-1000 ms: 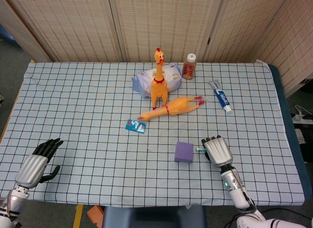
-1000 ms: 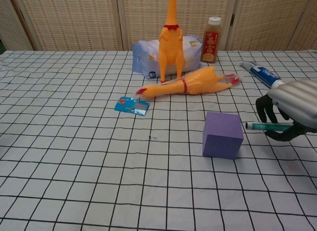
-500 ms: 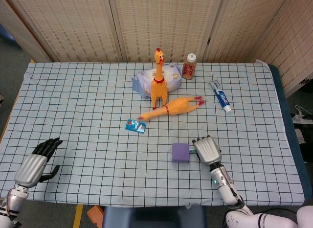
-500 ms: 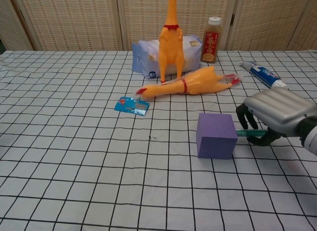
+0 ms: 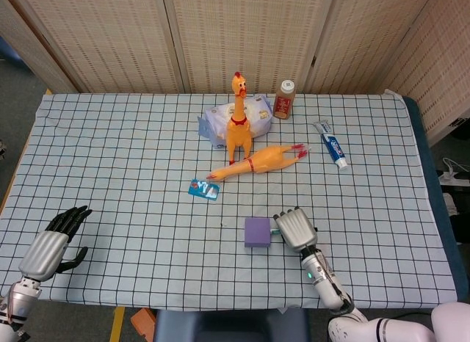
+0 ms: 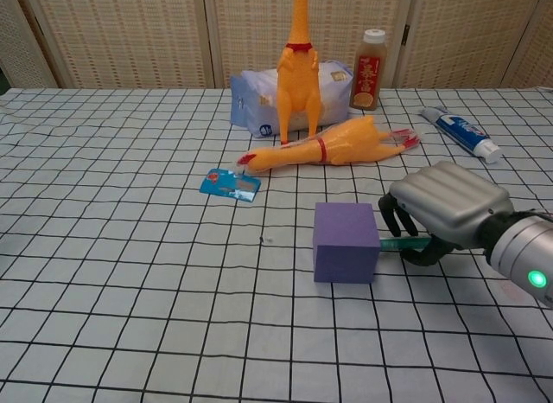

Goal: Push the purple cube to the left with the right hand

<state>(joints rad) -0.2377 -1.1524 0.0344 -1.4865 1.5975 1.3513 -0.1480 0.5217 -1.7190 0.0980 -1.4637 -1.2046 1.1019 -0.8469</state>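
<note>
Pressing the tip of a green pen against the cube (image 5: 258, 231) near the front table edge, and gripping the pen (image 6: 402, 243) with curled fingers of the right hand; resting the left hand (image 5: 51, 246) half open, holding nothing

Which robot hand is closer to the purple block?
The right hand. It sits right beside the purple cube, on the cube's right side, with the tip of its green pen against it. The left hand is far off at the table's near left corner.
</note>
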